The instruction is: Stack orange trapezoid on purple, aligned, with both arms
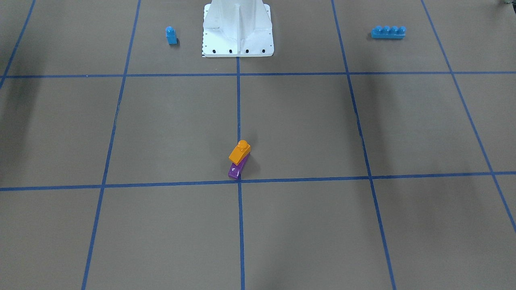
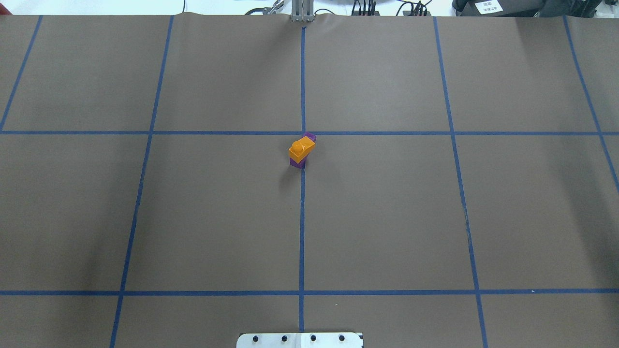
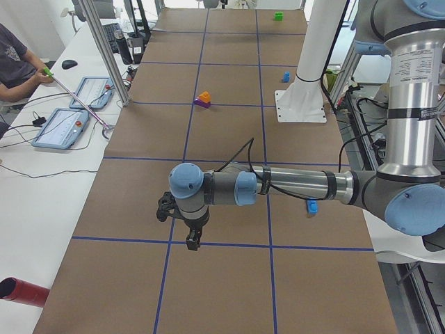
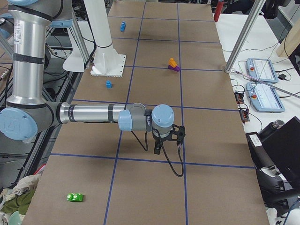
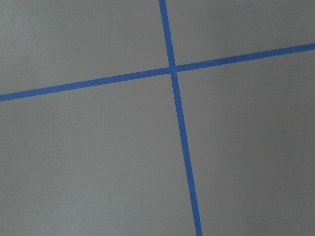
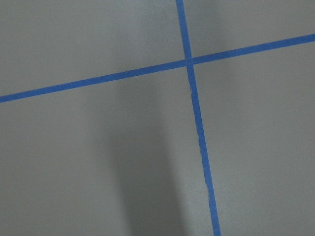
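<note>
The orange trapezoid (image 1: 240,152) rests on top of the purple block (image 1: 236,170) near the middle of the table, beside a tape crossing. In the overhead view the orange (image 2: 302,148) covers most of the purple (image 2: 297,164), which peeks out at both ends. Both arms are far from the stack, each over its own end of the table. The left gripper (image 3: 191,241) shows only in the exterior left view and the right gripper (image 4: 157,149) only in the exterior right view. I cannot tell whether either is open or shut. Both wrist views show only bare table and tape.
A small blue single-stud block (image 1: 171,35) and a long blue four-stud brick (image 1: 388,32) lie either side of the white robot base (image 1: 238,44). A green block (image 4: 75,197) lies near the right end. An operator's tablets (image 3: 66,129) sit beside the table.
</note>
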`<action>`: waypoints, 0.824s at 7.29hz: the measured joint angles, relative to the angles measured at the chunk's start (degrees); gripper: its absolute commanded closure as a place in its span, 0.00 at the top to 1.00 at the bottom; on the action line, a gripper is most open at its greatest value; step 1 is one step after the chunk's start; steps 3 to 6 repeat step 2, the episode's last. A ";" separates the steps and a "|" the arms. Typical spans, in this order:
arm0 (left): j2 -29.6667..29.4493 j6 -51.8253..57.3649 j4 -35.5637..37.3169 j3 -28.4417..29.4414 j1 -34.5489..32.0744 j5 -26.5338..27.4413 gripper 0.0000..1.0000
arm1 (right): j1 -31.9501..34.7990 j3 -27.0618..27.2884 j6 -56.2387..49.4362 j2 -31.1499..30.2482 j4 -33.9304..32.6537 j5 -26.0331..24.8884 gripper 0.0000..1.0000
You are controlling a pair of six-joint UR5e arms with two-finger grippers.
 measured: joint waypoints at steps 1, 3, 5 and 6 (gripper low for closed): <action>-0.11 0.00 0.00 0.03 0.00 0.03 1.00 | 0.03 -0.01 0.00 0.03 0.00 -0.02 1.00; -0.23 0.00 0.00 0.03 0.00 0.05 1.00 | 0.06 0.00 0.01 0.08 -0.01 -0.03 1.00; -0.23 0.00 0.00 0.03 0.00 0.05 1.00 | 0.06 0.00 0.01 0.08 -0.01 -0.03 1.00; -0.23 0.00 0.00 0.03 0.00 0.05 1.00 | 0.06 0.00 0.01 0.08 -0.01 -0.03 1.00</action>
